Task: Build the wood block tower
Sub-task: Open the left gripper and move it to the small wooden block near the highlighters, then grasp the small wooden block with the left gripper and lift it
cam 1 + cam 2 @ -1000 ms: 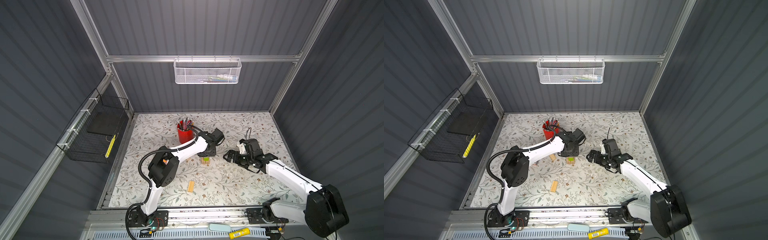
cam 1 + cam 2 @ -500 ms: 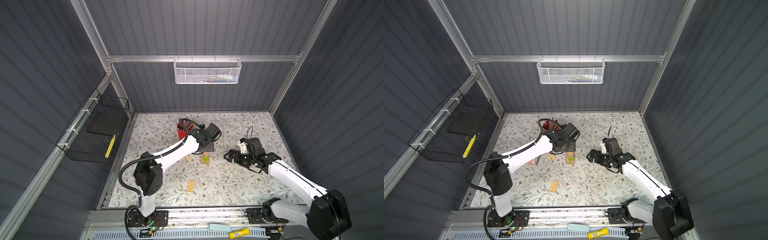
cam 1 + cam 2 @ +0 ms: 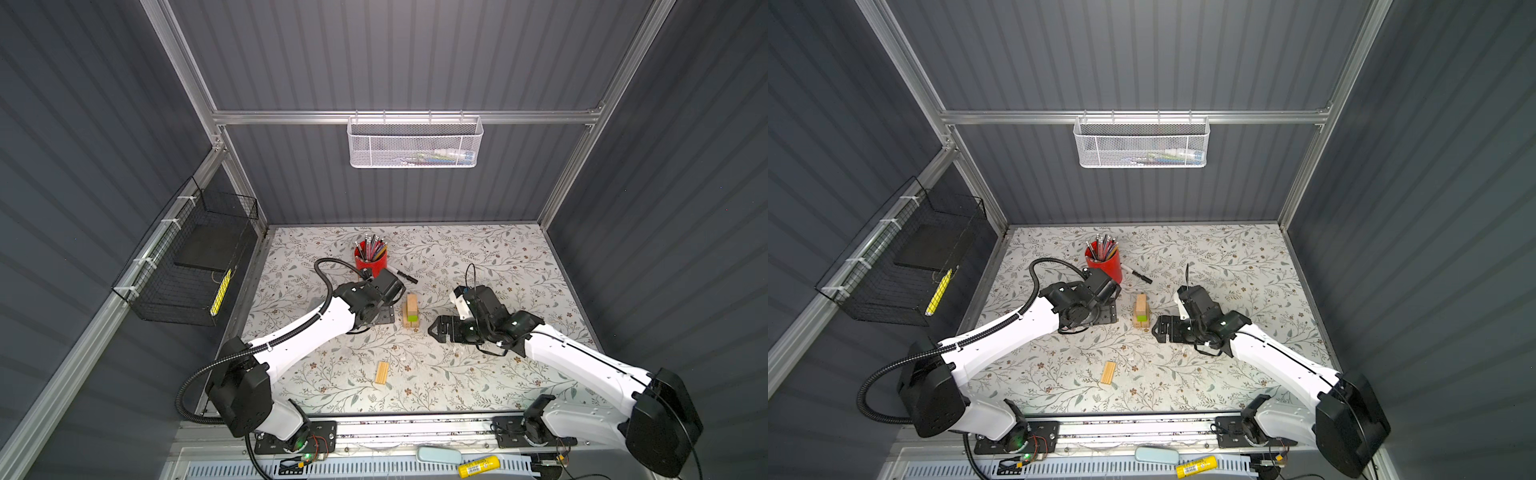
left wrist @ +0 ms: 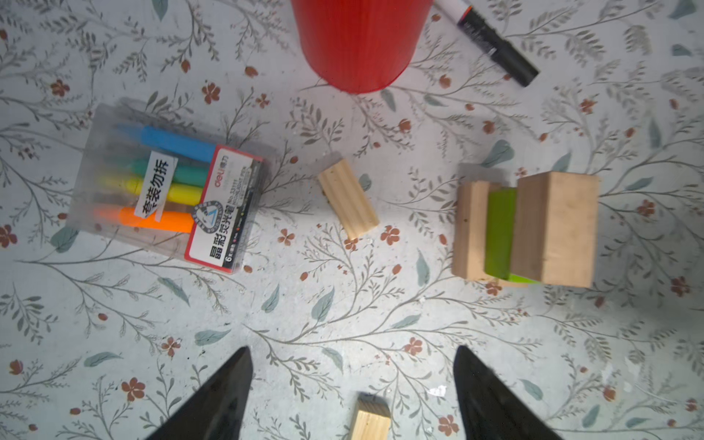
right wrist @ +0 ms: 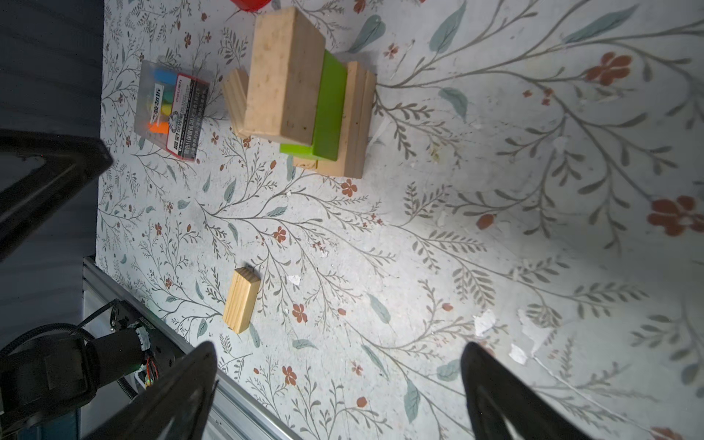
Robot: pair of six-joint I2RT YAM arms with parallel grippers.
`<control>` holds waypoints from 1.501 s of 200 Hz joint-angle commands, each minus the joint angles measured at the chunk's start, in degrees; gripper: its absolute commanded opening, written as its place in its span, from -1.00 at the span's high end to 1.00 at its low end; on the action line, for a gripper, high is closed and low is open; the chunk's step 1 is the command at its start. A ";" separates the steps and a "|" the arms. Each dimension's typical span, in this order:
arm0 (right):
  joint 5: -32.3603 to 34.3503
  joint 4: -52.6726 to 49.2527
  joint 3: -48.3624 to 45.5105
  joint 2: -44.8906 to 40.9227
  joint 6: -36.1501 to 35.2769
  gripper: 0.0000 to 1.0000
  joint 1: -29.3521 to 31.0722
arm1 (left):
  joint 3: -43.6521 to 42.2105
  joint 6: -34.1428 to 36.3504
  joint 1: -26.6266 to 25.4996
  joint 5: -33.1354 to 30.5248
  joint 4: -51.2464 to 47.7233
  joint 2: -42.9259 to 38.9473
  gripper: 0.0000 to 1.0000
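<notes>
The tower [image 3: 411,312] stands mid-table in both top views: a pale wood block on top, a lime green block [image 4: 500,232] under it, pale blocks at the base. My left gripper [image 4: 352,381] hovers open just left of the tower [image 3: 1140,311], holding nothing. A grooved wood block [image 4: 348,200] lies between the tower and a highlighter pack; the left arm hides it in both top views. Another loose wood block [image 3: 381,372] lies near the front. My right gripper [image 5: 339,362] is open and empty, just right of the tower [image 5: 297,84].
A red pencil cup [image 3: 370,259] stands behind the left gripper, with a black marker [image 3: 403,276] beside it. A clear highlighter pack [image 4: 164,190] lies left of the grooved block. Wire baskets hang on the back and left walls. A metal rail [image 5: 160,327] edges the front.
My left gripper has opened and drawn back left from the tower, leaving a pale block on the green one. The right arm has moved left, nearer the tower.
</notes>
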 commanded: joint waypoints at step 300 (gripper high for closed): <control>2.47 3.74 1.25 0.97 0.02 -0.98 -2.20 | 1.37 -8.25 7.73 0.35 18.07 24.31 0.06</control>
